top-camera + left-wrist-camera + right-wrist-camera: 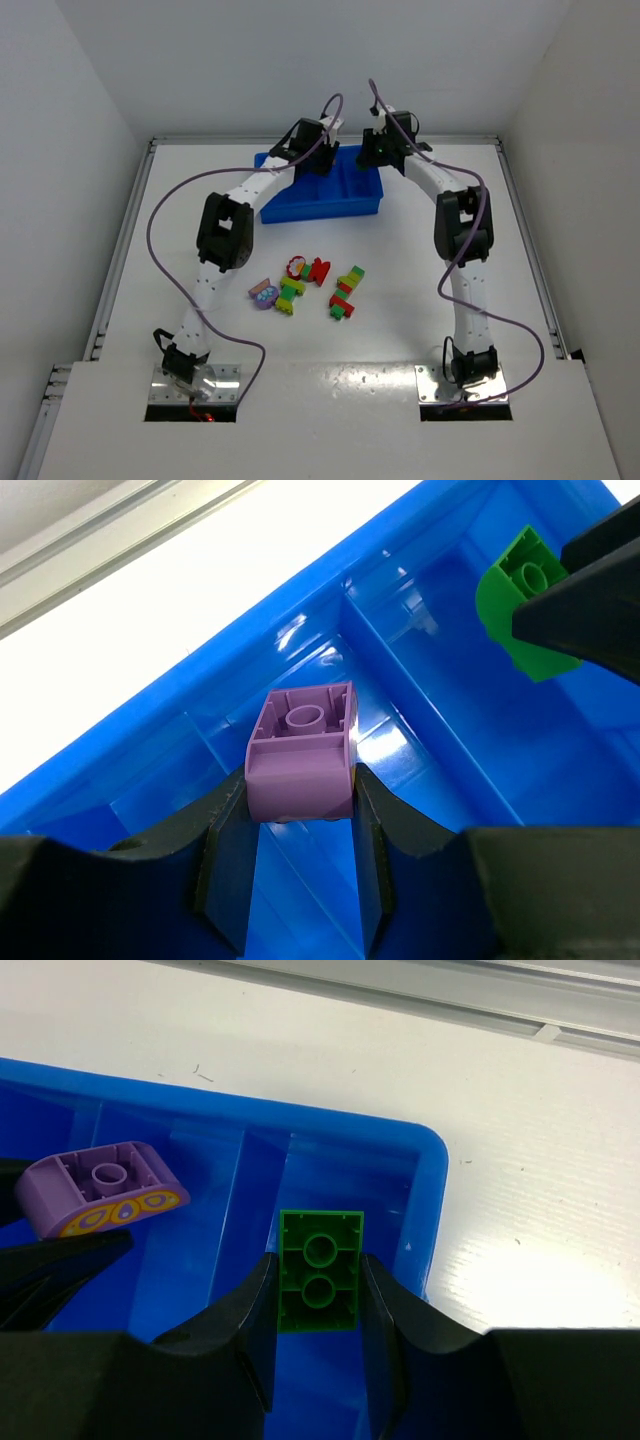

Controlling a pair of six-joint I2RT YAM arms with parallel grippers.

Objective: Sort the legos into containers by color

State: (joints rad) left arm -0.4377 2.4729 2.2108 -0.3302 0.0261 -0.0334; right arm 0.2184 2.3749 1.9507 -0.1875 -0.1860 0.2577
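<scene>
One tray (340,206), two arms (222,232), perhaps twelve bricks (345,292).

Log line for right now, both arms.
left gripper: shut on purple brick, over blue tray | right gripper: shut on green brick, over tray's end compartment | other legos: on table
</scene>
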